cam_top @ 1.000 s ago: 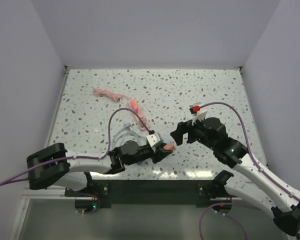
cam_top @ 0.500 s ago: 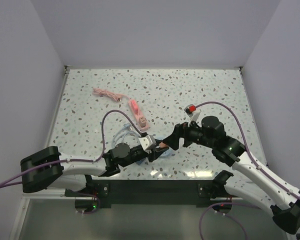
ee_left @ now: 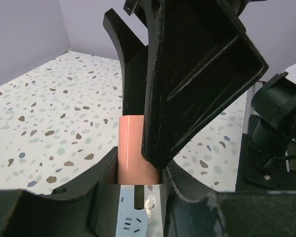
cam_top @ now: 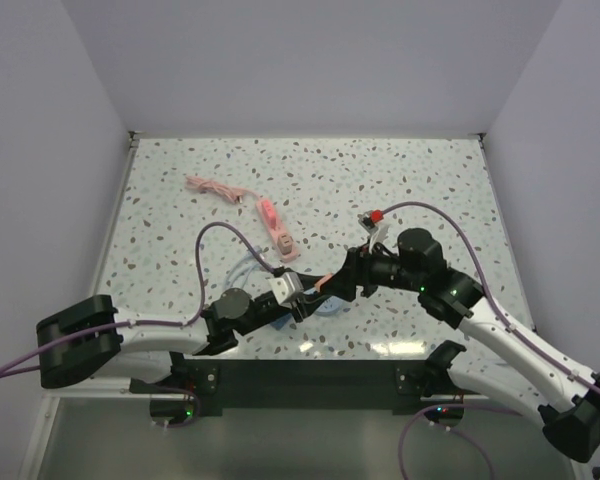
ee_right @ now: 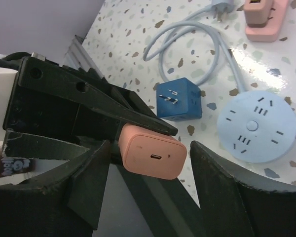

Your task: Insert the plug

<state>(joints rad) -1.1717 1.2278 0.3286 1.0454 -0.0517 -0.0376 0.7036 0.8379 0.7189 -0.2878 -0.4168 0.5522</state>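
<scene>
Starting at the left, the left claw [ee_left: 138, 185] is clamped tight on one end of the salmon charger plug [ee_right: 150, 155], holding it in the air above the tabletop [cam_top: 430, 180]. To the right, the right claw [ee_right: 150, 170] stands part open with a jaw on either side of the plug, gaps showing, so it has no grip yet. Nothing is inserted: the round blue socket hub [ee_right: 256, 126] lies on the tabletop below. Handover, aiming and pushing home all appear left.
</scene>
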